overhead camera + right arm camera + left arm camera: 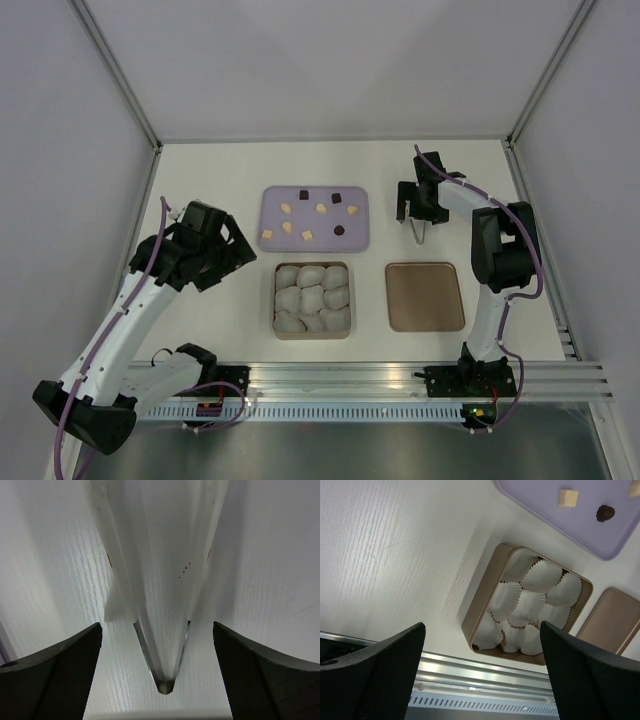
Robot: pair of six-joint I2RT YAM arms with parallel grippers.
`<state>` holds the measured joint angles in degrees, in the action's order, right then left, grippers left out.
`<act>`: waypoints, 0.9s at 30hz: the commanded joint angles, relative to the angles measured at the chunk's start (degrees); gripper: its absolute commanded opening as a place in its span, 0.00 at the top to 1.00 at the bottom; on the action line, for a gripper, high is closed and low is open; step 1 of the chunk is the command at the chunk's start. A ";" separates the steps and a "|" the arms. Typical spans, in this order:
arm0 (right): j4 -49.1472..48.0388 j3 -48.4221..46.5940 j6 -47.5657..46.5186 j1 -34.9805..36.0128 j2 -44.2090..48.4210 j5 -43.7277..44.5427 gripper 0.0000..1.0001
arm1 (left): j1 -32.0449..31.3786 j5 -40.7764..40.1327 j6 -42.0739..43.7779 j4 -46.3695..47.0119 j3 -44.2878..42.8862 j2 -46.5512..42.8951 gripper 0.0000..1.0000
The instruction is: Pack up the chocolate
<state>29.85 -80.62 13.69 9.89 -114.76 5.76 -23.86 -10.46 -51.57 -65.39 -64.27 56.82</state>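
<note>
The chocolate (321, 208) lies loose on the lavender tray (355, 240) at the far centre of the bench (210, 175); none sits in the box (479, 595) just near of the tray, so packing is judged not yet begun.

The right gripper (156, 626) is low over the bench, right of the tray; its fingers are spread and straddle a pair of translucent plastic tongs (165, 650), and no pad is seen touching them. The left gripper (482, 624) hovers left of the box; its fingers are spread and hold nothing.

Hazards, as judged:
- closing off-centre could push the tongs along the bench or tilt them in the grip;
- too firm a squeeze could shoot a small cube out of the tongs' tip; too light a one could drop it;
- the paper cups (312, 298) look light, so a low tip could crush or drag one;
- the left arm near the box could knock it.

Count, from the overhead view:
- six pale cubes and three dark pieces;
- nine paper cups, three by three;
- one box, one brown lid (425, 296) right of it, one tray and one pair of tongs.
</note>
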 commanded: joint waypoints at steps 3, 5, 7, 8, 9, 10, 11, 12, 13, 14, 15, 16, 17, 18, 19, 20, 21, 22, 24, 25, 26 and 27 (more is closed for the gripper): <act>-2.77 1.51 0.10 -0.13 -0.03 2.24 0.07 | 0.21 -1.58 -2.13 2.19 1.25 -0.83 0.00; -3.65 2.57 0.02 -0.13 0.50 2.59 0.09 | 0.13 -1.76 -2.22 2.19 1.52 -1.09 0.00; -3.83 3.62 -0.07 -0.13 0.59 3.20 0.12 | 0.21 -1.93 -2.13 2.19 1.78 -1.27 0.00; -3.83 3.71 0.02 -0.13 0.59 3.29 0.12 | 0.21 -2.02 -2.22 2.28 1.87 -1.44 0.00; -3.83 4.06 -0.24 -0.13 0.68 3.21 0.13 | 0.21 -2.11 -2.22 2.28 2.04 -1.53 0.00; -3.83 4.24 -0.25 -0.13 0.50 3.12 0.13 | 0.21 -2.28 -2.22 2.28 2.13 -1.79 0.00; -4.00 4.42 -0.25 -0.13 0.42 3.12 0.14 | 0.21 -2.46 -2.22 2.28 2.22 -1.97 0.00; -4.09 4.59 -0.25 -0.13 0.41 3.29 0.16 | 0.21 -2.55 -2.22 2.11 2.48 -2.15 0.00; -4.18 4.68 0.01 -0.13 0.33 3.82 0.18 | 0.13 -2.55 -2.30 2.19 2.57 -2.24 0.00; -4.01 4.86 0.02 -0.13 0.24 3.91 0.19 | 0.21 -2.64 -2.39 2.19 2.75 -2.41 0.00; -4.01 5.03 0.19 -0.13 0.24 3.91 0.21 | 0.21 -2.64 -2.57 2.10 2.83 -2.67 0.00; -4.18 5.21 0.45 -0.13 0.33 3.91 0.23 | 0.13 -2.72 -2.57 2.19 2.83 -2.76 0.00; -4.18 5.38 0.46 -0.13 0.41 3.91 0.24 | 0.13 -2.81 -2.66 2.19 2.92 -2.85 0.00; -4.36 5.73 0.54 -0.13 0.59 4.08 0.26 | 0.13 -2.90 -2.74 2.19 2.92 -3.11 0.00; -4.53 5.82 0.89 -0.05 0.59 4.69 0.27 | 0.13 -2.99 -2.83 2.19 3.10 -3.20 0.00; -4.53 5.91 0.90 -0.13 0.59 4.87 0.28 | 0.21 -3.16 -2.92 2.19 3.01 -3.38 0.00; -4.53 6.00 0.90 -0.13 0.50 5.05 0.29 | 0.21 -3.16 -2.92 2.19 2.92 -3.47 0.00; -4.27 5.91 1.07 -0.13 0.33 5.14 0.30 | 0.13 -3.16 -2.83 2.10 2.92 -3.55 0.01; -4.09 5.91 1.77 -0.05 0.15 6.36 0.33 | 0.21 -3.25 -2.92 2.10 3.10 -3.64 0.00; -3.92 6.00 2.30 -0.13 0.15 6.72 0.34 | 0.21 -3.25 -3.01 2.10 3.19 -3.82 0.01; -4.09 6.44 2.65 -0.05 0.15 6.72 0.35 | 0.21 -3.25 -3.01 2.10 3.36 -3.91 0.00; -4.27 6.70 2.83 -0.05 0.41 6.72 0.36 | 0.13 -3.17 -3.36 1.93 3.62 -3.99 0.00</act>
<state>23.46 -76.47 15.68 9.91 -113.99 8.93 -23.86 -12.01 -52.95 -64.55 -61.41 53.71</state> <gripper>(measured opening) 0.650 0.993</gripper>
